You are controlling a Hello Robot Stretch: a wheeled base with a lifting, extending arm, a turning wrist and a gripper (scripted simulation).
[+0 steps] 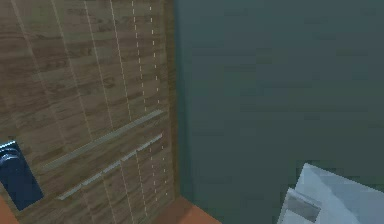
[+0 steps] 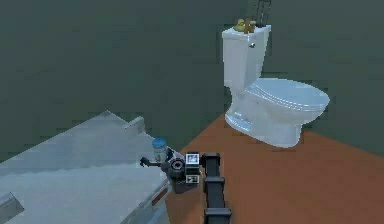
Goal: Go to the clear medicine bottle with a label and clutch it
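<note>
**A:** Where was the bottle?

**B:** A small pale bottle (image 2: 157,150) with a bluish top stood at the near edge of a grey surface (image 2: 70,160). Its shape fitted the task's medicine bottle, though I could make out no label.

**A:** And the claw?

**B:** The claw (image 2: 158,166) sat right by it, at the end of the dark arm (image 2: 215,195). Whether it touched the bottle, or stood beside or over it, I couldn't tell. I couldn't tell either whether it was clenched or released, or whether it held anything.

**A:** So how far along?

**B:** I judged the going-to part as good as done. The grasp itself was unconfirmed, since the bottle seemed to rest on the surface and not hang free.

**A:** Anything else unclear?

**B:** The grey surface ran off the arm side view's left, so I couldn't say what it was. Beyond it were a white toilet (image 2: 270,100) with something yellowish on its tank, and reddish floor (image 2: 310,170). Ahead were a wooden door (image 1: 90,100) and a dark wall (image 1: 270,90).
</note>
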